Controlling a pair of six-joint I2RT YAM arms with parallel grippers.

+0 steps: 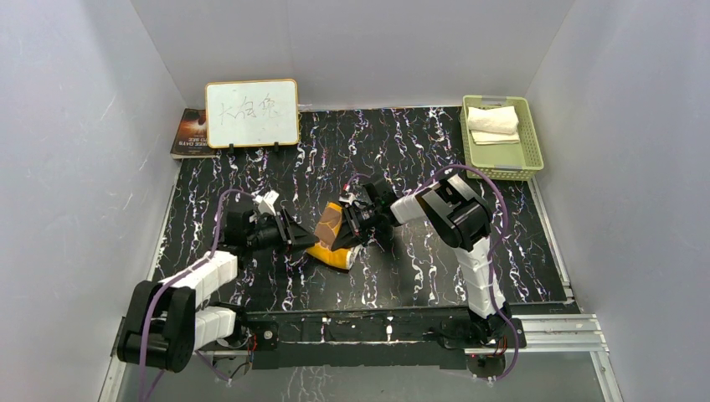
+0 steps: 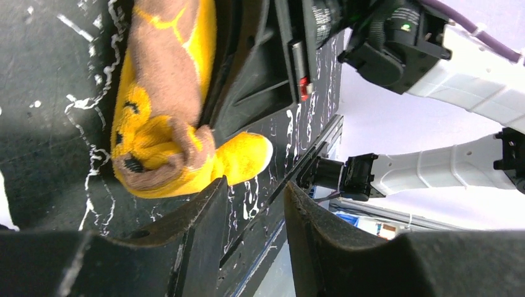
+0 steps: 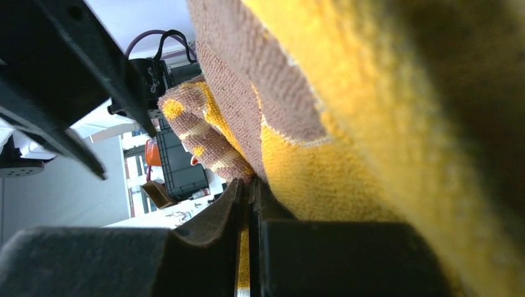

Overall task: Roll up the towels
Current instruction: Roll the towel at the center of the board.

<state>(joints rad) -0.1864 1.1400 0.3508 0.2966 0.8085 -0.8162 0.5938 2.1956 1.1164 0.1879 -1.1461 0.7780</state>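
Observation:
The orange-yellow towel (image 1: 333, 239) with brownish reverse lies bunched and partly rolled at the table's middle. My right gripper (image 1: 350, 219) is shut on its upper part; in the right wrist view the towel (image 3: 347, 154) fills most of the right half and a thin yellow layer sits pinched between the jaws (image 3: 249, 204). My left gripper (image 1: 303, 237) is open and empty, just left of the towel; in the left wrist view the towel (image 2: 162, 124) lies just beyond its fingertips (image 2: 255, 204). A cream-white towel (image 1: 494, 121) lies folded in the green basket.
A green basket (image 1: 529, 144) stands at the back right. A white board with writing (image 1: 251, 113) and a book (image 1: 189, 134) stand at the back left. Grey walls close in three sides. The arm bases sit on the rail at the near edge (image 1: 377, 328).

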